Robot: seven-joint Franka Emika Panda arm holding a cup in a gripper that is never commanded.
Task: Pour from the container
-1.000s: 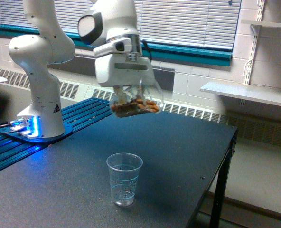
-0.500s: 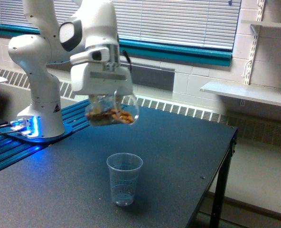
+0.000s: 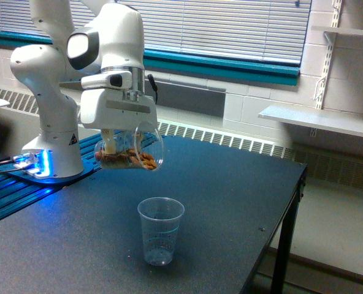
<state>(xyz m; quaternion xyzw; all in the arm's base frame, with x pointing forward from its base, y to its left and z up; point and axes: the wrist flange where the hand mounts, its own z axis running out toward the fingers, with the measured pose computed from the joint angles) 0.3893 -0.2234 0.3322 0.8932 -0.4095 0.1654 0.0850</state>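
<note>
Your gripper (image 3: 121, 142) was clamped on the wide clear plastic cup of brown nuts (image 3: 130, 151), tipped sideways; the smaller lined clear cup (image 3: 160, 230) stood below.

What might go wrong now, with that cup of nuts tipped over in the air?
The container lies almost on its side in the tool, with its mouth up and to the exterior view's left of the small cup. Nuts leaving now would likely hit the table. The small cup is narrow and light, so falling pieces may miss it or tip it.
</note>
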